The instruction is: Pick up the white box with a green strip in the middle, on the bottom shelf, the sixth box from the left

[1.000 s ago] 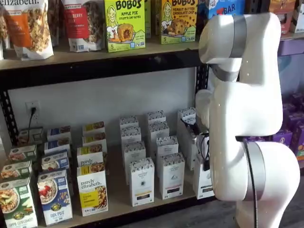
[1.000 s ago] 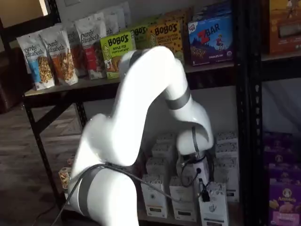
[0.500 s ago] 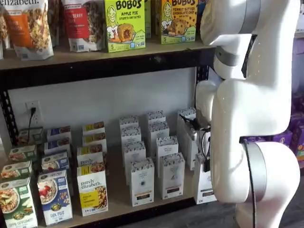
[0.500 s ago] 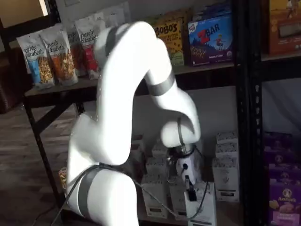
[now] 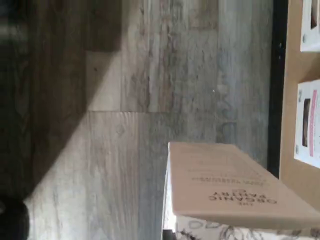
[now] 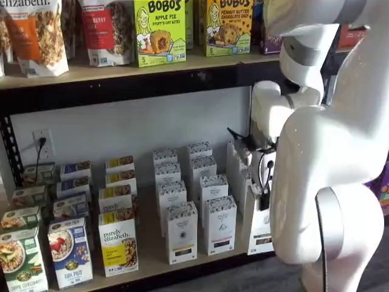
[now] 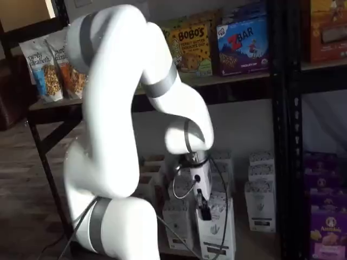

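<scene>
The white box (image 6: 260,227) with its speckled top band and dark strip low on the front hangs in my gripper (image 6: 263,198) at the right front of the bottom shelf (image 6: 152,254). In a shelf view the box (image 7: 217,232) is forward of the rows of like cartons, with a black finger (image 7: 204,209) on its top. My gripper is shut on the box. The wrist view shows the box's pale side (image 5: 220,185) over the floor, just off the shelf's black front rail (image 5: 277,85).
Rows of like white cartons (image 6: 181,231) stand on the bottom shelf, with granola boxes (image 6: 118,242) to their left. The upper shelf holds Bobo's boxes (image 6: 159,30) and bags. A black upright (image 7: 282,135) and purple boxes (image 7: 328,227) are at the right. The wrist view shows grey wood floor (image 5: 125,125).
My gripper has drawn the white box forward and away from the rows of cartons. The upper arm has swung up and back.
</scene>
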